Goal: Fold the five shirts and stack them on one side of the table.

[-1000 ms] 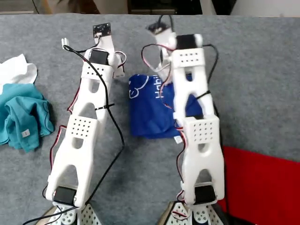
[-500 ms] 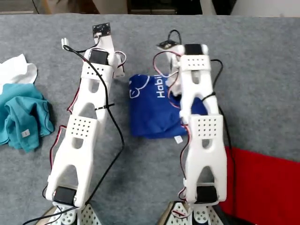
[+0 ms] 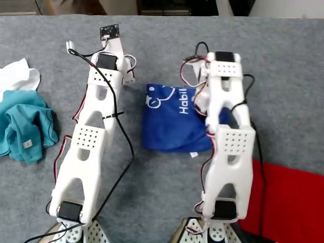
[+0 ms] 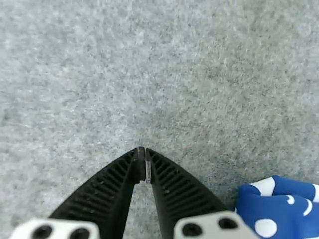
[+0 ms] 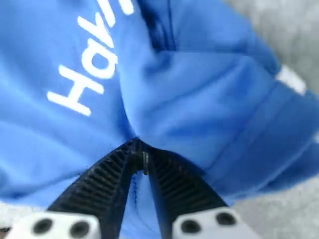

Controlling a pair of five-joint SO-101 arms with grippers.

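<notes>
A folded blue shirt (image 3: 172,121) with white print lies mid-table between the two arms. In the right wrist view my right gripper (image 5: 142,152) is shut with nothing in it, its tips pressing on top of the blue shirt (image 5: 199,94). The right arm (image 3: 228,131) covers the shirt's right edge in the high view. My left gripper (image 4: 142,157) is shut with nothing in it, low over bare grey felt, with a corner of the blue shirt (image 4: 279,206) close beside it. The left arm (image 3: 93,126) stretches toward the table's far side.
A crumpled teal shirt (image 3: 25,126) and a white shirt (image 3: 17,73) lie at the left edge. A red shirt (image 3: 288,202) lies flat at the near right corner. Grey felt (image 3: 152,182) covers the table.
The right arm has swung to the right, dragging the blue shirt a little rightward with it. The left arm has kept still.
</notes>
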